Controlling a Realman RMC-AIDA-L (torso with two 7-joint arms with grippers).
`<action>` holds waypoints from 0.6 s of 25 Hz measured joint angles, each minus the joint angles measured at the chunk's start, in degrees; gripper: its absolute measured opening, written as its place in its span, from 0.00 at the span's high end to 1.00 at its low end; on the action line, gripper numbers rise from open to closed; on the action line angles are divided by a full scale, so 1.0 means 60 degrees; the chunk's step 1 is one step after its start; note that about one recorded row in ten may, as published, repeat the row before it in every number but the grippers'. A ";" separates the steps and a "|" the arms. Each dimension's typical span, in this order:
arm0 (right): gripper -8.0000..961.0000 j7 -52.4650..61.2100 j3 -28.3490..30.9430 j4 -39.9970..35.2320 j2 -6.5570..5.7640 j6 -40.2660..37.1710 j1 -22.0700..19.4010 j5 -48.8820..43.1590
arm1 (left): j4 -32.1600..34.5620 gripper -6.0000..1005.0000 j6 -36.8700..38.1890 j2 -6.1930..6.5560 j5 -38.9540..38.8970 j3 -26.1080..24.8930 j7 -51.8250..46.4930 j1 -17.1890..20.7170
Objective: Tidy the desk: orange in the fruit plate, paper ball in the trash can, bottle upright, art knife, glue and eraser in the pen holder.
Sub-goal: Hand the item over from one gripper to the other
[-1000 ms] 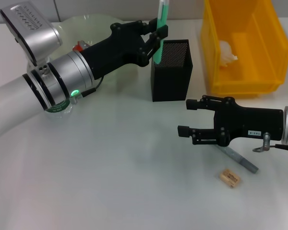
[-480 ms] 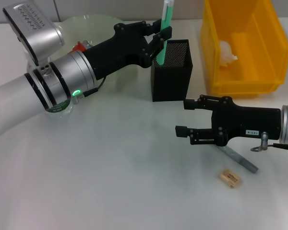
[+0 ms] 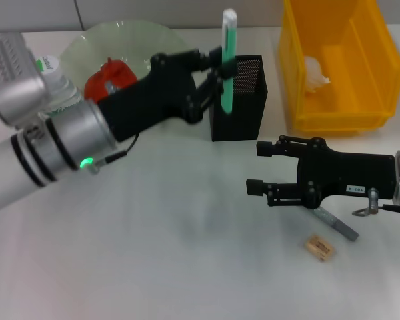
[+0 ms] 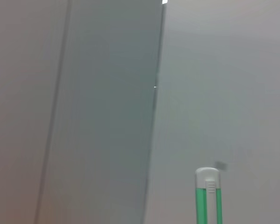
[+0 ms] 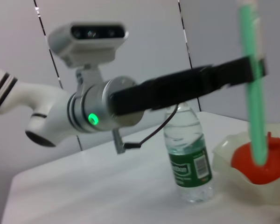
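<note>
Green glue stick point(image 3: 227, 63), one, pinched by left pincer point(image 3: 219, 70) beside pen holder point(image 3: 239, 100); right pincer point(image 3: 259, 168) spread.

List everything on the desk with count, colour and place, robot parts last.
orange: 1, red-orange, in the plate
plate: 1, pale green, far left
bottle: 1, clear with green label, upright beside the plate
glue: 1, green, held upright at the holder's near-left edge
holder: 1, black mesh, centre back
bin: 1, yellow, far right
paper ball: 1, white, in the bin
knife: 1, grey, near right
eraser: 1, tan, near right
left claw: black, gripping the glue
right claw: black, open, beside the knife
</note>
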 joint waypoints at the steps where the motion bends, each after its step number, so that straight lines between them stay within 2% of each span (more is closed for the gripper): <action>1: 0.15 0.0010 0.0002 -0.0002 -0.0015 -0.0119 -0.0026 0.0000 | 0.0251 0.81 0.0077 0.0008 0.0001 0.0258 -0.0101 0.0244; 3: 0.15 0.0059 0.0034 -0.0044 -0.0077 -0.0500 -0.0134 0.0000 | 0.0963 0.81 0.0147 0.0073 0.0003 0.0927 -0.0362 0.0957; 4: 0.15 0.0059 0.0034 -0.0044 -0.0077 -0.0500 -0.0134 0.0000 | 0.0963 0.81 0.0147 0.0073 0.0003 0.0927 -0.0362 0.0957; 9: 0.15 0.0392 0.0086 -0.0327 -0.0281 -0.1109 -0.0447 0.0000 | 0.1122 0.81 0.0577 0.0190 0.0073 0.1107 -0.0475 0.1779; 15: 0.15 0.0475 0.0441 -0.0403 -0.0577 -0.1956 -0.0700 0.0043 | 0.1126 0.81 0.1168 0.0420 0.0808 0.1104 -0.0752 0.1961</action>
